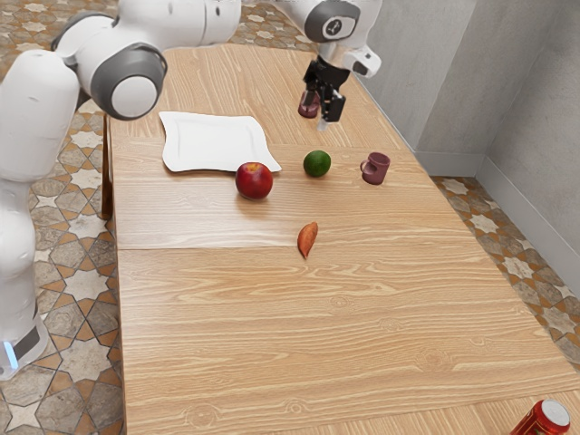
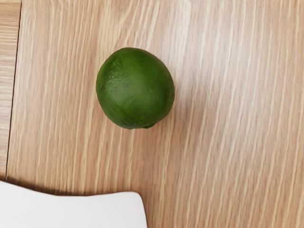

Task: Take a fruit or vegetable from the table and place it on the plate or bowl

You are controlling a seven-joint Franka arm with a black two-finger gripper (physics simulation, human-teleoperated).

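A red metal can (image 1: 542, 419) stands at the near right corner of the wooden desk (image 1: 362, 317). Farther away, the black end effector (image 1: 323, 111) hangs open and empty above the round green lime (image 1: 316, 163), which lies right of the white square plate (image 1: 213, 140).

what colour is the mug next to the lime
Dark maroon; the mug shows best in the exterior view, beside the lime.
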